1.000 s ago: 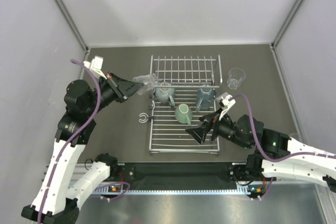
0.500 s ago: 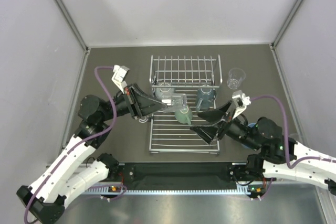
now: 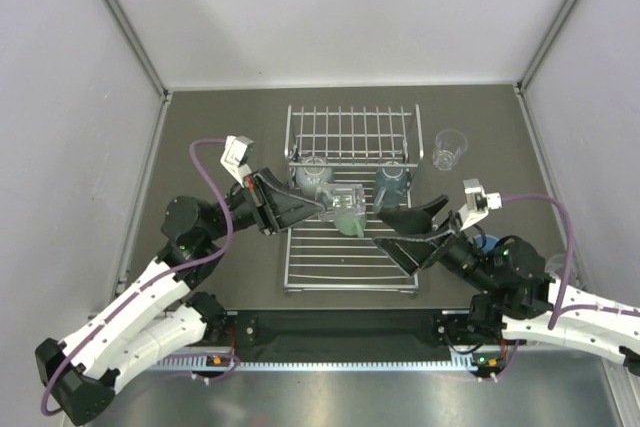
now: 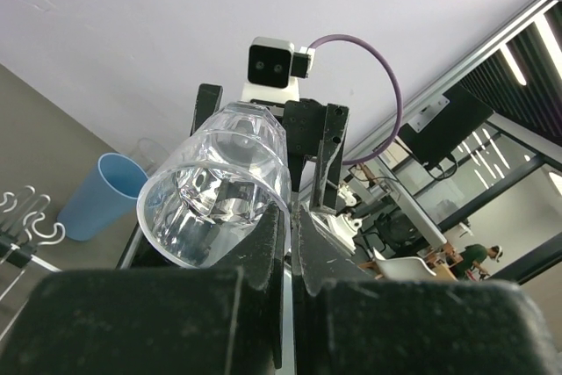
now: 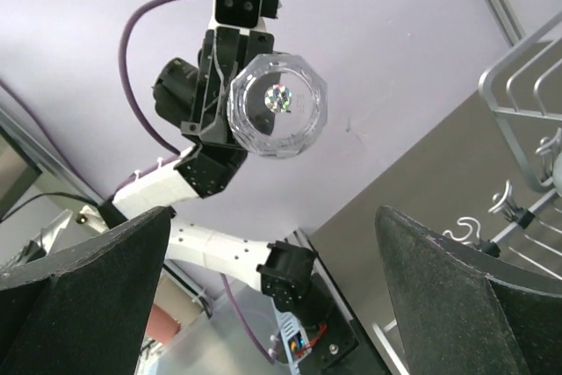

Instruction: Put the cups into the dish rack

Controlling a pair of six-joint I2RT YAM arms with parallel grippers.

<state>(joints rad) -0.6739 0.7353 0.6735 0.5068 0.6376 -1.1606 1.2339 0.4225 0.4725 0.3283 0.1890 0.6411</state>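
Over the middle of the dish rack (image 3: 330, 267), your left gripper (image 3: 322, 207) is clamped on a clear tumbler (image 3: 350, 197), carried on its side high above the mint-green mug (image 3: 349, 226) that sits on the bars. In the left wrist view the fingers (image 4: 279, 243) seem to pinch only the wall near the rim, so judge the hold as thin. Roll the wrist slowly until the mouth faces down. Aim for bare bars on the rack's near half, away from that mug and the grey-blue mugs (image 3: 313, 176) toward the rack's far side, and release only once the rim rests on the wires. Your right gripper (image 3: 385, 230), jaws apart and empty, hovers at the rack's right edge; leave it clear of the descent.
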